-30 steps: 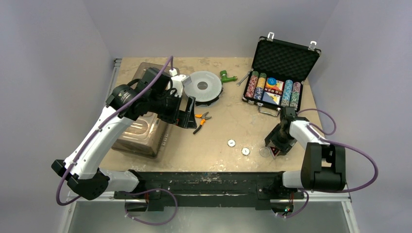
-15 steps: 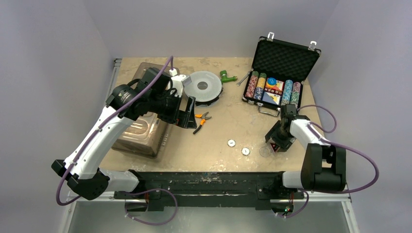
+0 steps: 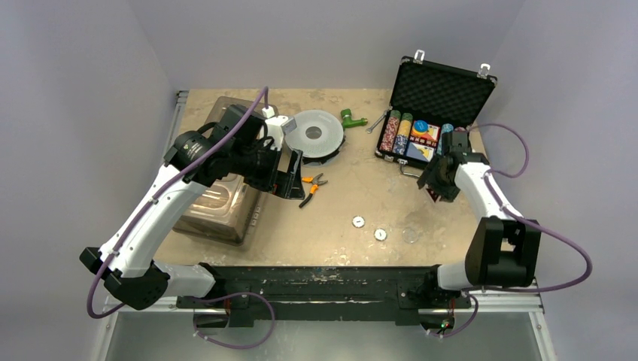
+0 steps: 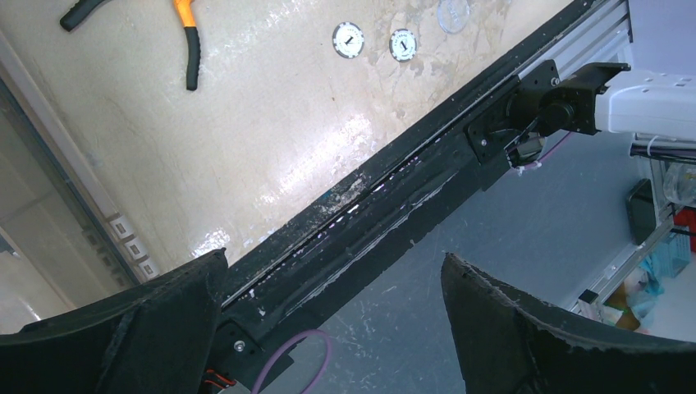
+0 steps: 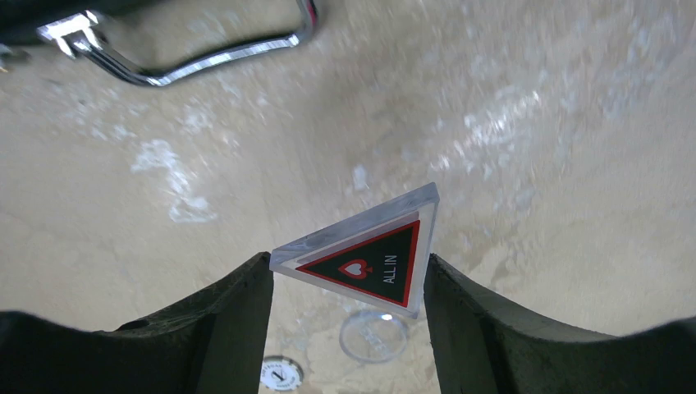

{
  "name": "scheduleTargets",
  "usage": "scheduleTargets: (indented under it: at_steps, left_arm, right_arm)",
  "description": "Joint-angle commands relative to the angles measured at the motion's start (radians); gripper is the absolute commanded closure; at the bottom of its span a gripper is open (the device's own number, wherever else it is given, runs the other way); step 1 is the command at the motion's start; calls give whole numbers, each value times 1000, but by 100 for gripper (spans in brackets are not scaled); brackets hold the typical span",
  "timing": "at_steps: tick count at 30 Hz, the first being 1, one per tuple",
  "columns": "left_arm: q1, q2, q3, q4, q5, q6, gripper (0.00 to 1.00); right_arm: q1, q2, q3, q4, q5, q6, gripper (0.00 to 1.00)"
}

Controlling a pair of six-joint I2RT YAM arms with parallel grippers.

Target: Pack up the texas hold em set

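Observation:
The black briefcase [image 3: 440, 92] stands open at the back right, with multicoloured chip rows [image 3: 392, 132] and a card deck [image 3: 423, 143] in its tray. My right gripper [image 3: 436, 185] hovers just in front of the case's metal handle [image 5: 215, 57]. It is shut on the clear triangular "ALL IN" button [image 5: 366, 256], held above the table. Two white round buttons [image 3: 358, 222] [image 3: 381, 235] and a clear round button [image 3: 410, 235] lie on the table near the front. My left gripper [image 3: 290, 174] is open and empty, raised beside the clear bin.
A large clear plastic bin [image 3: 218, 199] sits at the left under my left arm. A round grey spool [image 3: 316, 133], a green fitting [image 3: 349, 117] and a small wrench lie at the back. Orange-handled pliers [image 3: 310, 186] lie mid-table.
My right gripper has lifted the triangular button off the table and carried it back toward the briefcase. The clear round button stays where it lay. The left arm has not moved.

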State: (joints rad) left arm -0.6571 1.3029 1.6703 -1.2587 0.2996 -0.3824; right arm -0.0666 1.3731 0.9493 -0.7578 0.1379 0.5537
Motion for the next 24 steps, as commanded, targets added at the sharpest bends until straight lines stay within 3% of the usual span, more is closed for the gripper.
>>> scheduleTargets:
  at_steps: [1,17,24]
  left_arm:
    - [-4,-2,16,17,4,7,2]
    - [-4,23,35,-5,-27,19,1]
    - [-4,42,46,-9,-30,22,1]
  right_arm:
    - [-1,88,166,41,37,-105,77]
    - [11,575,740,12,29,-378,79]
    - [36,688,858,-20,44,-444,76]
